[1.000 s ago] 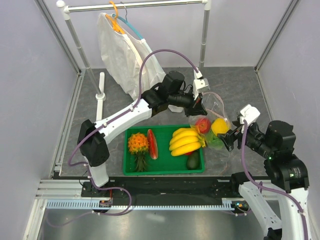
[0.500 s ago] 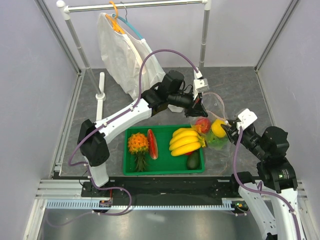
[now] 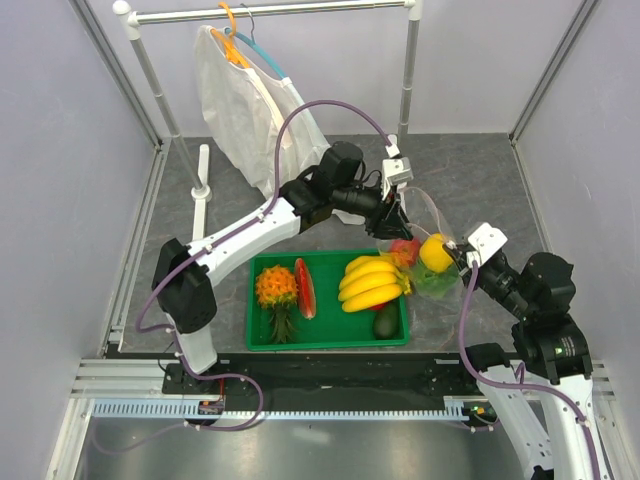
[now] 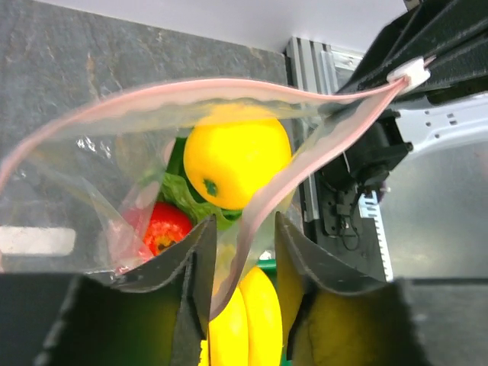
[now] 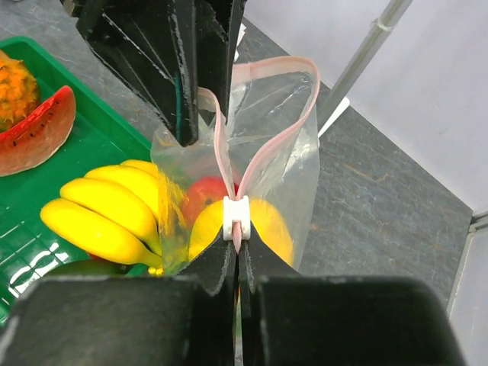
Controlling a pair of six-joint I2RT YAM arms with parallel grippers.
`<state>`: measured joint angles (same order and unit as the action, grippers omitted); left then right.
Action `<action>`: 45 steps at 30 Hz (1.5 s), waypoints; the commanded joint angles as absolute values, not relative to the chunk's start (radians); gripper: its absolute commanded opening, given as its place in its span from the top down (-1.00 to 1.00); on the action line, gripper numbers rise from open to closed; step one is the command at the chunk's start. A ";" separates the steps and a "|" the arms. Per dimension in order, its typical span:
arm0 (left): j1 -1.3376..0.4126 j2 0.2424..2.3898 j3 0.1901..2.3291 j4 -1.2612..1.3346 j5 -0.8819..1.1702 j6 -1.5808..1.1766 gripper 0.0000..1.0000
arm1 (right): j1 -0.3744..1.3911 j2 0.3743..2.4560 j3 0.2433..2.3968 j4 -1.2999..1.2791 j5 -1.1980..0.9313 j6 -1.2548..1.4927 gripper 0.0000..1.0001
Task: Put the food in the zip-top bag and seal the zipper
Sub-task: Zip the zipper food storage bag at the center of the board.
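Observation:
The zip-top bag (image 3: 432,215) stands open-mouthed just right of the green tray. Inside it are the round yellow fruit (image 4: 236,164), the red tomato (image 4: 164,229) and the green lettuce (image 4: 185,195). My left gripper (image 4: 242,259) is open, and the left end of the pink zipper (image 4: 191,91) hangs loose between its fingers. My right gripper (image 5: 238,245) is shut on the zipper's right end, just behind the white slider (image 5: 236,217). From above, the left gripper (image 3: 393,222) and the right gripper (image 3: 458,256) are at opposite ends of the bag's mouth.
A green tray (image 3: 300,345) holds a banana bunch (image 3: 372,282), a pineapple (image 3: 276,290), a watermelon slice (image 3: 304,288) and an avocado (image 3: 386,322). A white garment (image 3: 245,105) hangs on the rack at the back. A rack post (image 3: 408,70) rises behind the bag.
My right gripper has moved left to the bag's corner and shut on the zipper's end. My left gripper has let go of the bag's rim and opened.

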<state>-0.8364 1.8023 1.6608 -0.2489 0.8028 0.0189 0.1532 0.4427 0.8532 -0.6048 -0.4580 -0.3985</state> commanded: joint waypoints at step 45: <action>-1.100 1.743 1.738 -0.304 0.772 0.916 0.31 | 0.153 0.364 0.896 -0.719 -0.626 -0.584 1.00</action>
<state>-1.0935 1.7237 1.6894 -0.3115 0.7876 0.8845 0.1532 0.3798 0.8543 -0.7223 -0.5953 -0.5575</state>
